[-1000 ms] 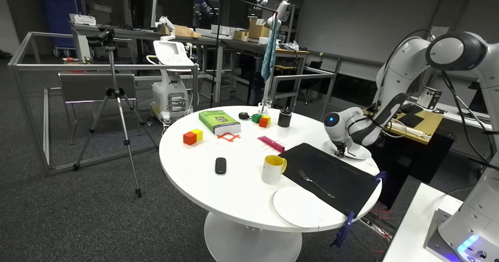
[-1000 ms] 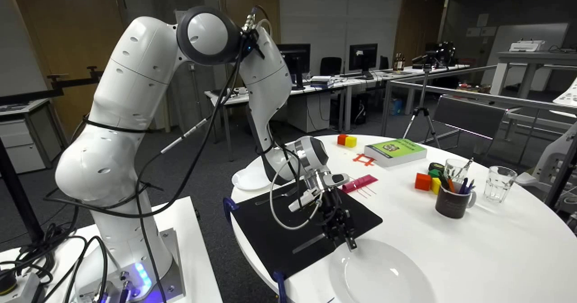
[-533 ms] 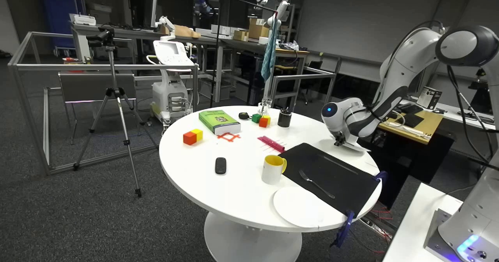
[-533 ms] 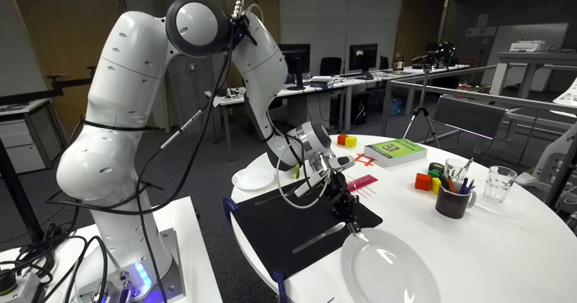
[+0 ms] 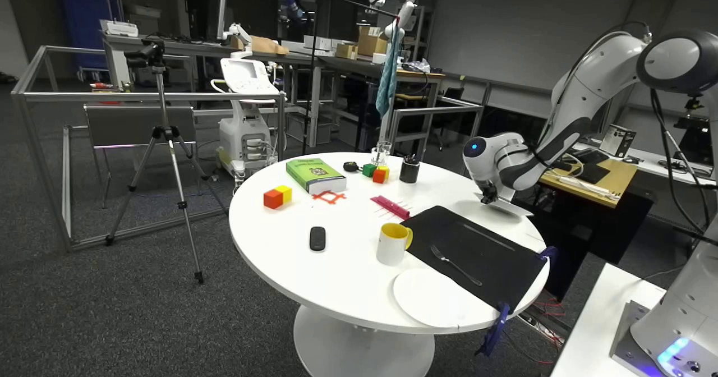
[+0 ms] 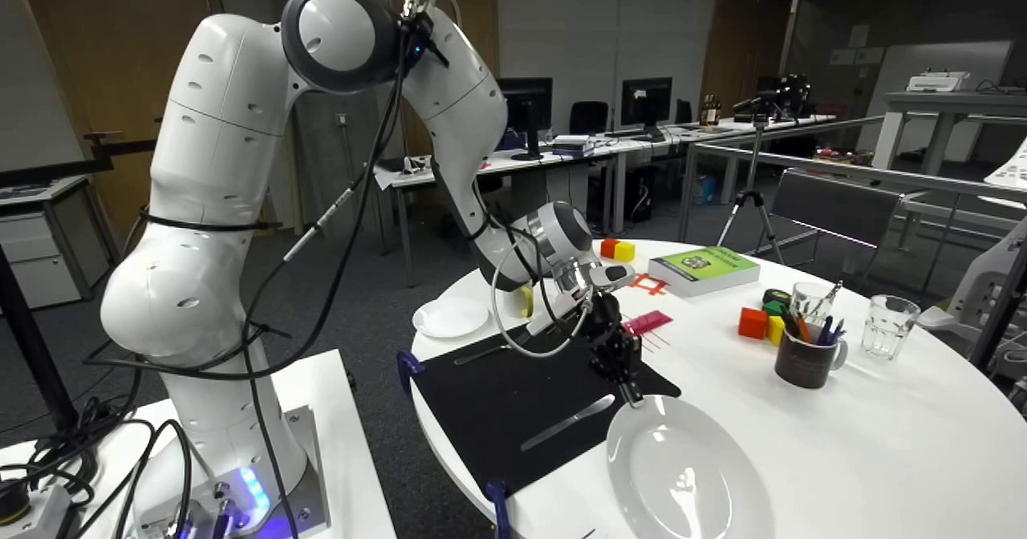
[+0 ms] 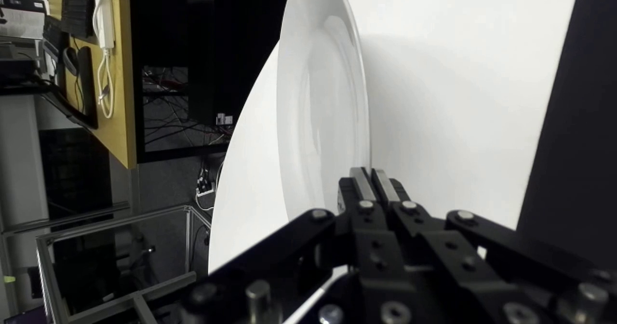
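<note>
- Pinching the plate (image 7: 324,97) by its rim, I have my fingers (image 7: 387,186) almost together, only the thin edge between their tips.
- It slants in my hold, its gripped side up off the surface (image 5: 342,281); whether the opposite rim rests there I cannot tell.
- As I judge it, the step in hand is handling the plate by one edge; the next move calls for a firm pinch and a slow, steady wrist, since weight hung from one side could make it swivel or slip.
- Near the plate lies the mat (image 6: 497,399), with the knife (image 6: 567,424) flat along the side toward me.
- Farther across the mat is the fork (image 5: 463,272), and by the mat's border the yellow-lined mug (image 5: 391,247).
- Past the fork, a side plate (image 5: 426,297) lies flat.
- Well apart from me are the pen mug (image 6: 805,362) and the green book (image 5: 316,175).
</note>
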`<state>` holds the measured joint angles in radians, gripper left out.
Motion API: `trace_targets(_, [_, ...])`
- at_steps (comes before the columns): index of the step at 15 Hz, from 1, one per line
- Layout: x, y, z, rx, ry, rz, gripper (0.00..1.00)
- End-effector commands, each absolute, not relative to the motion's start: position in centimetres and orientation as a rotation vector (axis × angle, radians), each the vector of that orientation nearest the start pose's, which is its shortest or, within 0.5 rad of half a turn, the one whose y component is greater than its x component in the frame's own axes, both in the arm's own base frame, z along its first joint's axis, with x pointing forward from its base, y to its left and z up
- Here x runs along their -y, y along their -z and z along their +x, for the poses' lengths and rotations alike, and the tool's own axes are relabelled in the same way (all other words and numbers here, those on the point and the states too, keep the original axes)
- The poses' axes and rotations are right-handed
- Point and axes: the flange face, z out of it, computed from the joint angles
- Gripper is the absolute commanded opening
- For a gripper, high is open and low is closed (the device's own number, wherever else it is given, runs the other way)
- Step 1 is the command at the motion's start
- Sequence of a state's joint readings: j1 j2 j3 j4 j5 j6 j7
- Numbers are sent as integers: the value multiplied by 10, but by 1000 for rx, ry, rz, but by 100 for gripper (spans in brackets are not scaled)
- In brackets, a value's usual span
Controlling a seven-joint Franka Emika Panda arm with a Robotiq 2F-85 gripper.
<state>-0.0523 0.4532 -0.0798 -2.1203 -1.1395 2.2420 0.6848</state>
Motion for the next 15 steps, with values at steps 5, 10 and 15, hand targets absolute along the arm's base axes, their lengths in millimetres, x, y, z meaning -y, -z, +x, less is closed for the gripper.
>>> trace_targets(5, [87,-233,550,-108,54,2250,1])
trace_targets(10, [46,-253,556,-148,9,2216,1])
trace_targets(15, [-22,-255,551,-248,-48,2187,1])
